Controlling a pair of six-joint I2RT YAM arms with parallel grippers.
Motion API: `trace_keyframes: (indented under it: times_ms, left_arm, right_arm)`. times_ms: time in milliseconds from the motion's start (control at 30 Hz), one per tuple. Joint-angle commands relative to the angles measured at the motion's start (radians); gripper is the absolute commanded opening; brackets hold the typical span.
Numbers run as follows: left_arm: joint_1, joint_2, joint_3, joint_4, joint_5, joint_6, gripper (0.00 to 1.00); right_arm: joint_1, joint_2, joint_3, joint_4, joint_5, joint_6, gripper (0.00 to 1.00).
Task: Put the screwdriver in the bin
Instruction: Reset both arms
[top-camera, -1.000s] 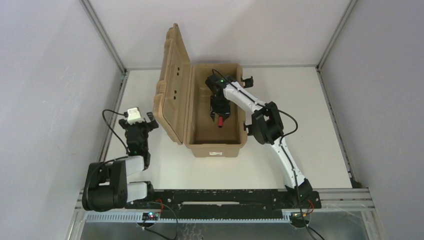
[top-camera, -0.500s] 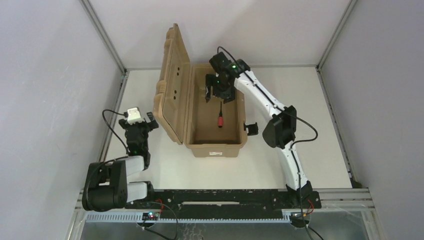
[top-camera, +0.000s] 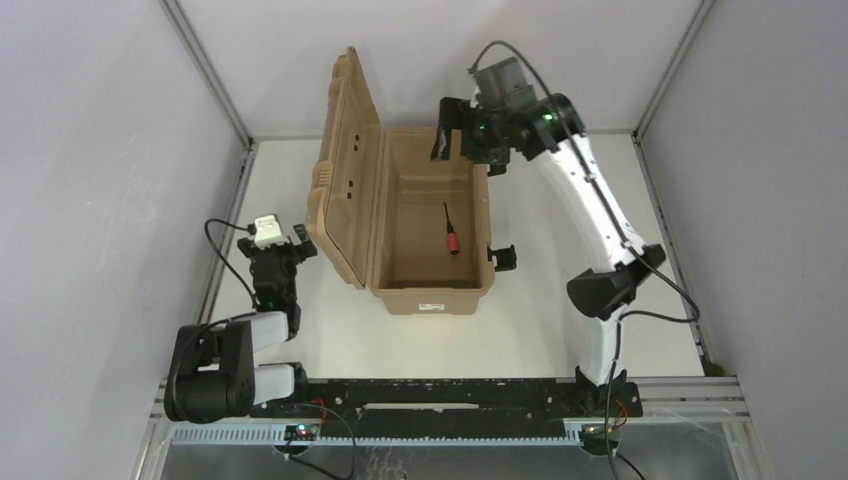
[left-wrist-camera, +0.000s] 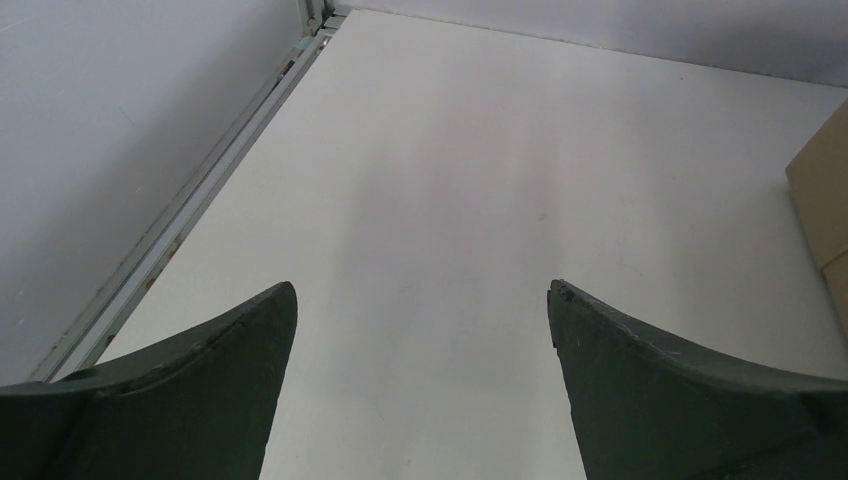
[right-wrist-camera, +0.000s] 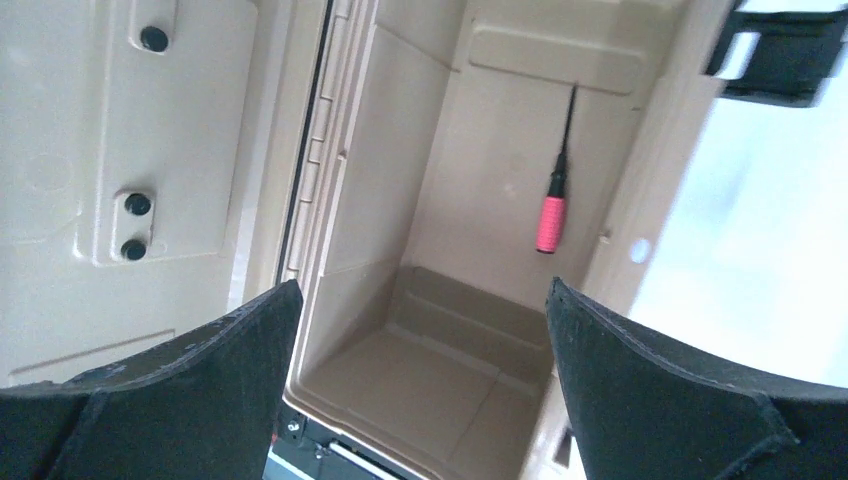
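The tan bin (top-camera: 428, 295) stands in the middle of the table with its ribbed lid (top-camera: 343, 170) swung open to the left. The screwdriver (top-camera: 451, 233), red handle and thin black shaft, lies loose on the bin's floor; the right wrist view shows the screwdriver (right-wrist-camera: 552, 212) there too, inside the bin (right-wrist-camera: 440, 380). My right gripper (top-camera: 447, 130) hangs open and empty above the bin's far right corner. My left gripper (top-camera: 292, 243) rests open at the left of the lid, and between its fingers (left-wrist-camera: 195, 385) only bare table shows.
Black latches (top-camera: 503, 257) stick out from the bin's right side. The white table (top-camera: 620, 250) is bounded by grey walls and a metal frame rail (top-camera: 225, 240) on the left. The lid's edge (left-wrist-camera: 825, 200) shows at the right of the left wrist view.
My right gripper opened, released the screwdriver onto the bin's floor and rose up and back to the far right corner. The left arm has not moved.
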Motion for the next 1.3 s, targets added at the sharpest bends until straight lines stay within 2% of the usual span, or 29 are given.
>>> trace_keyframes:
  times_ms: [0,267,533,700,867,1267]
  left_arm:
    - [-0.004,-0.003,0.006,0.027,-0.010,0.017,1.00]
    - [-0.004,-0.003,0.005,0.028,-0.010,0.017,1.00]
    - [-0.005,-0.002,0.007,0.028,-0.011,0.017,1.00]
    - [-0.004,-0.003,0.006,0.028,-0.010,0.017,1.00]
    - [-0.004,-0.003,0.006,0.028,-0.010,0.017,1.00]
    - [-0.004,-0.003,0.006,0.028,-0.010,0.017,1.00]
  right_arm:
    - [-0.054,-0.135,-0.044,0.025,0.005,-0.075,1.00]
    - [-0.175,-0.320,-0.223,0.111,0.022,-0.150,1.00]
    - [-0.312,-0.557,-0.580,0.348,-0.014,-0.191,1.00]
    - [-0.367,-0.698,-0.831,0.486,0.016,-0.212,1.00]
    - [-0.394,-0.818,-1.027,0.576,0.074,-0.226,1.00]
    - [-0.393,-1.023,-1.362,0.734,0.196,-0.192,1.00]
